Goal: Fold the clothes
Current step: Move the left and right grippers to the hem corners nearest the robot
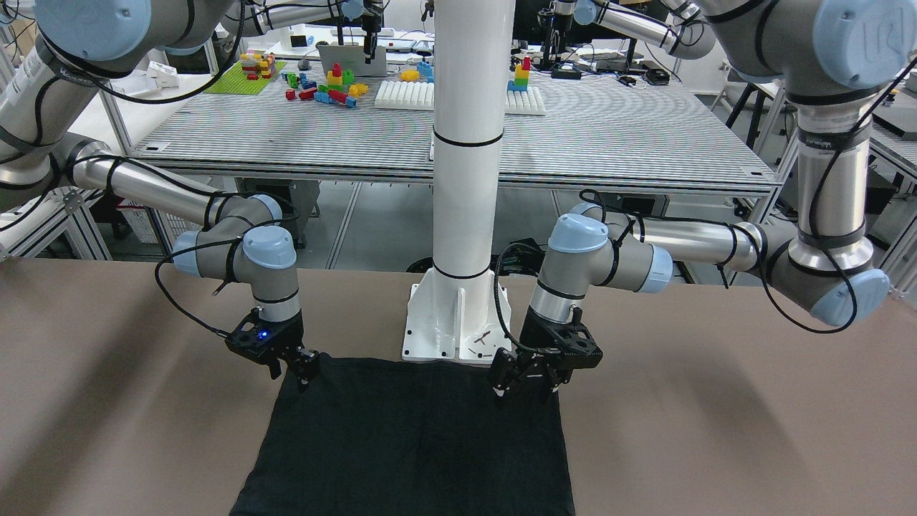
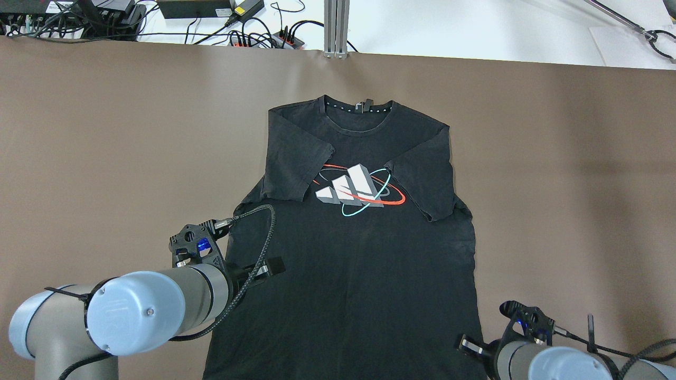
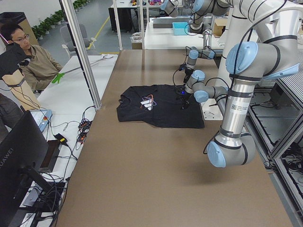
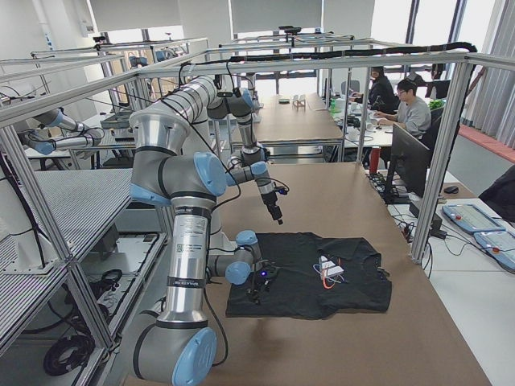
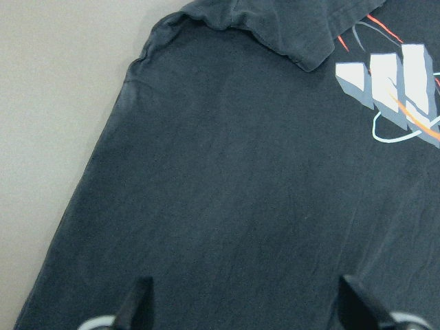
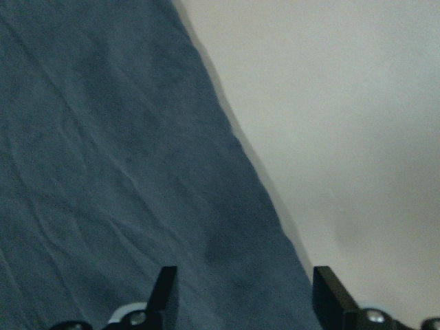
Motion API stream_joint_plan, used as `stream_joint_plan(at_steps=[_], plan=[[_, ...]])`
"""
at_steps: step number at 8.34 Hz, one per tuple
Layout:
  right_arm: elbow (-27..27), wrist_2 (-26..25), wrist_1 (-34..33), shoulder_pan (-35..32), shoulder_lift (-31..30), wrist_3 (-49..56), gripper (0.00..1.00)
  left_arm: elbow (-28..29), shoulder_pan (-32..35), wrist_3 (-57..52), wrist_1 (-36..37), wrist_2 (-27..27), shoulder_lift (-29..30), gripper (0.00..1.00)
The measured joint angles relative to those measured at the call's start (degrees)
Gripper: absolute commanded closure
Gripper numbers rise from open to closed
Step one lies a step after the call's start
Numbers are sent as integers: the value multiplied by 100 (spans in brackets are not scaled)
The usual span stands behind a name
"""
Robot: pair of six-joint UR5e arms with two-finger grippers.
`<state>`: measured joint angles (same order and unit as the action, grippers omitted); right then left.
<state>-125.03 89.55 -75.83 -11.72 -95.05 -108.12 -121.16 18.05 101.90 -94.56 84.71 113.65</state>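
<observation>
Shirt [image 2: 359,253] soft, light, limp; pinch hem corners. L end effector [image 1: 524,388], R end effector [image 1: 291,374] both spread, empty

My table [image 2: 105,132] has a plain brown top. A black T-shirt [image 2: 359,274] lies flat on it, hem just beside the white pole base [image 1: 444,330], collar farthest from it.

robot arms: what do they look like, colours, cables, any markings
The left arm and right arm are silver tubes with grey joints and pale blue caps, one bearing a UR logo. Black cables run along them under black ties. The left end effector and right end effector are black, open-framed two-finger units, each with a blue light.
</observation>
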Motion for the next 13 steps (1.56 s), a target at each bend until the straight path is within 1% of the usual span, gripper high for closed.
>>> stream_joint_plan(at_steps=[2, 4, 6, 8, 9, 11, 12, 13], plan=[[-120, -310, -2, 570, -323, -256, 41, -25, -39, 12, 52, -43, -6, 6], [-133, -500, -6, 916, -434, -514, 46, -29, -45, 20, 62, -54, -1, 6], [-132, -631, -11, 1171, -458, -681, 48, -30, -47, 22, 91, -78, 17, 6], [-106, -727, -18, 1287, -471, -742, 51, -27, -47, 23, 108, -148, 36, 6], [-87, -749, -18, 1318, -471, -765, 56, -25, -47, 23, 112, -163, 49, 6], [-76, -827, -13, 1412, -469, -853, 83, -27, -47, 23, 113, -177, 60, 6], [-79, -870, -12, 1440, -469, -873, 99, -28, -45, 23, 113, -180, 58, 6], [-96, -890, -12, 1444, -469, -881, 100, -27, -42, 23, 114, -182, 56, 6]])
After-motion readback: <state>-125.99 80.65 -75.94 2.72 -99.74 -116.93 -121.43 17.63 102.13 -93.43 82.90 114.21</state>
